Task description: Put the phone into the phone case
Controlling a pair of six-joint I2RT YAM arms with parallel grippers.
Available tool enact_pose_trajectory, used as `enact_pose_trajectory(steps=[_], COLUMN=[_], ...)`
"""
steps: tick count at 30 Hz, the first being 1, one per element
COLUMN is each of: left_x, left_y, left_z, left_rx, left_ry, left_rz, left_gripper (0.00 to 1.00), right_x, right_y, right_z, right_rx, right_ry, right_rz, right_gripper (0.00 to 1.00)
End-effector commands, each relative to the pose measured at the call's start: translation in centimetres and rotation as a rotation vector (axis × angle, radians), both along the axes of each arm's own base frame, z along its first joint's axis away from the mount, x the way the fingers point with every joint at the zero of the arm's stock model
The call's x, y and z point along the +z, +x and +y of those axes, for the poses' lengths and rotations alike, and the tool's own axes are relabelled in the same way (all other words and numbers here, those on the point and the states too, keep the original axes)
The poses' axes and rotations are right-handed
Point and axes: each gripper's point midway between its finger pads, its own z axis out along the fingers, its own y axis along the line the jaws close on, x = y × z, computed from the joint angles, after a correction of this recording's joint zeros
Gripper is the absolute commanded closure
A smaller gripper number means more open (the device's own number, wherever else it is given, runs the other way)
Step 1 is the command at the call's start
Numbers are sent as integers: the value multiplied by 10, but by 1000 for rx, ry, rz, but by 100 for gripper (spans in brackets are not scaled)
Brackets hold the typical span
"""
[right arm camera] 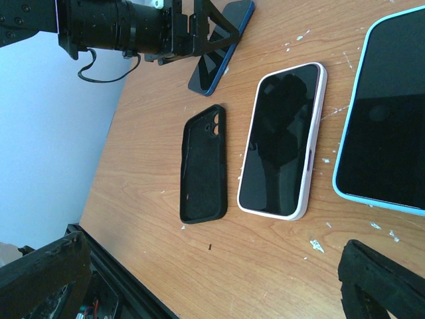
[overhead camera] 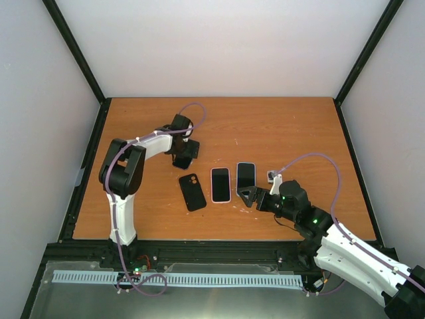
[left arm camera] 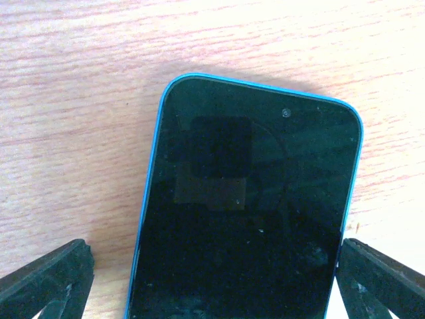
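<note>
An empty black phone case [overhead camera: 192, 191] [right arm camera: 202, 166] lies open side up near the middle of the table. A dark phone with a blue rim [left arm camera: 252, 212] [right arm camera: 220, 41] lies flat on the wood behind it, screen up. My left gripper [overhead camera: 182, 159] [left arm camera: 216, 266] is open and straddles this phone, one finger on each side of it. My right gripper [overhead camera: 251, 196] [right arm camera: 212, 272] is open and holds nothing, raised over the table just in front of the row of phones.
A phone in a pink-white case [overhead camera: 220, 184] [right arm camera: 282, 139] lies right of the black case. A phone in a light-blue case [overhead camera: 246, 175] [right arm camera: 388, 113] lies further right, close to my right gripper. White flecks dot the wood.
</note>
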Motion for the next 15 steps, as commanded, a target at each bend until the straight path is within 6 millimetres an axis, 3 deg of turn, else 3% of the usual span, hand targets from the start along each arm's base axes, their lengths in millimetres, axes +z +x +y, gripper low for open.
enact_pose_trajectory(steps=[1,8,15], left_x=[-5,-24,-23], left_y=[-1,-10,-12], left_z=[-11,-13,-9], left_rx=[-48,-53,-24], left_ry=[25,81,95], left_rz=[5,45,59], left_gripper=[1,2,20], right_x=[11,9,13], right_y=[5,4,5], right_z=[-1,-4,-3], right_rx=[-22,-28,-27], right_ry=[18,17,13], right_rz=[-36,-37,-47], right_gripper=[0,0,0])
